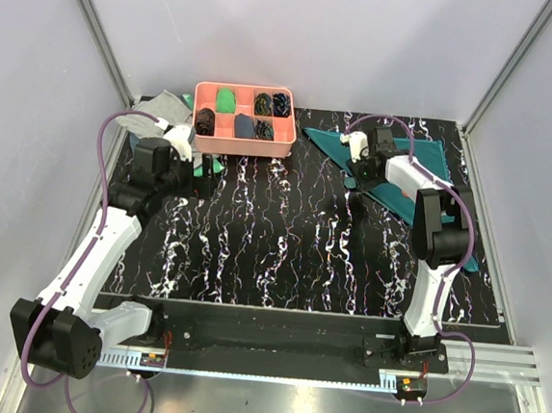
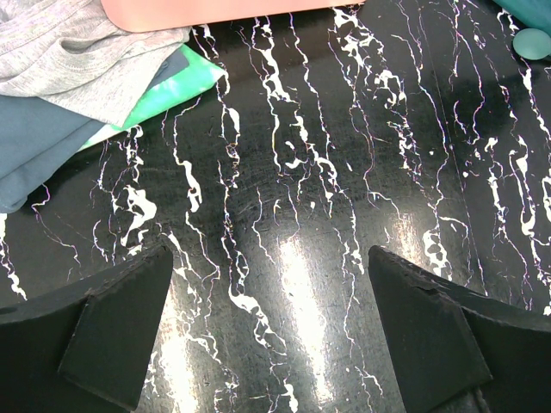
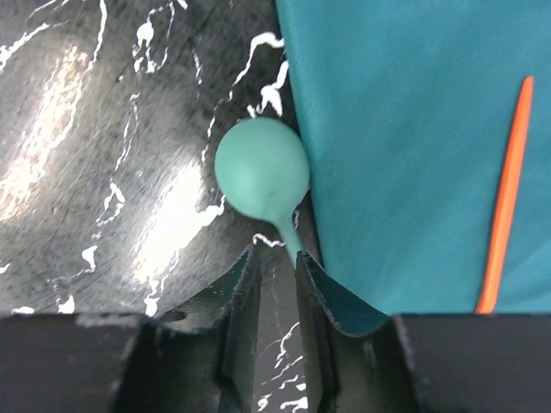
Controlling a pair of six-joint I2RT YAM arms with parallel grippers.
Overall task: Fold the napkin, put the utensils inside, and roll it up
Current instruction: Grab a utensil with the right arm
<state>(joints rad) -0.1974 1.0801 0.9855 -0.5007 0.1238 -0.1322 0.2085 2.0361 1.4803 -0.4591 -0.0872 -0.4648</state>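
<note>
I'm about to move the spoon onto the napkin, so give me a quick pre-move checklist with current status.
1. Right gripper lined up on the spoon: not ok, the handle runs under one of its fingertips.
2. Firm grip on the spoon: not ok.
3. Spoon on the napkin: not ok, its bowl lies on the table against the cloth's edge.
4. Fork on the napkin: ok.
5. Left gripper out of the way: ok, open and holding nothing, over bare table.

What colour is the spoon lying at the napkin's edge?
Pale mint-teal, lighter than the napkin; the spoon shows best in the right wrist view.
</note>
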